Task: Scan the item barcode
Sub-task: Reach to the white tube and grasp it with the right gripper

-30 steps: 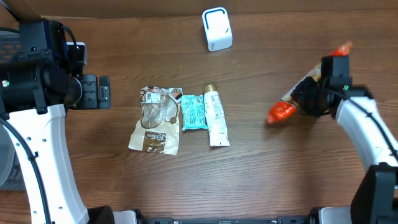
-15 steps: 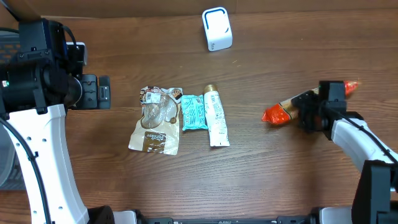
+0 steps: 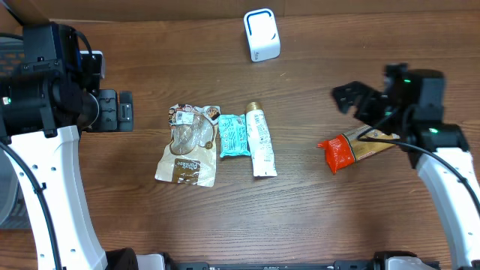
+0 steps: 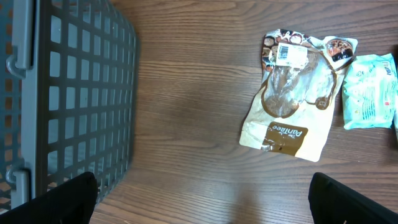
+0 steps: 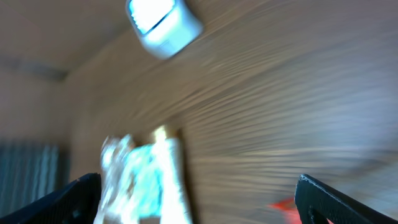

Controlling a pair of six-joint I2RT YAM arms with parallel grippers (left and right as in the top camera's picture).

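From overhead, the orange-ended packet (image 3: 341, 152) lay flat on the wooden table (image 3: 300, 210) at the right side, its red-orange end pointing left and its tan body running under the right arm. The right gripper (image 3: 356, 103) hung well above and behind it, jaws spread, with nothing between them and no contact with the packet. The white scanner (image 3: 262, 34) stood near the far edge, well apart from the packet. In the middle of the table three items lay side by side: a brown pouch (image 3: 189, 145), a teal packet (image 3: 233, 135) and a cream tube (image 3: 260, 140). The left gripper (image 3: 116, 110) was at the far left, well apart from all of them.

The left wrist camera looked straight down. The left gripper's (image 4: 202, 199) two dark fingertips (image 4: 59, 199) sat in the lower corners, wide apart and empty, over bare wood. A grey mesh basket (image 4: 68, 93) filled the left part, and the brown pouch (image 4: 295, 93) lay at upper right with the teal packet (image 4: 372, 90) just beside it.

The right wrist picture was badly blurred. The right gripper's (image 5: 199, 199) fingertips (image 5: 68, 199) stood far apart in the lower corners with nothing held. The scanner (image 5: 163, 22) showed at the top, a pale smear at lower left was probably the teal packet and tube, and a sliver of red (image 5: 287, 205) appeared near the bottom right.
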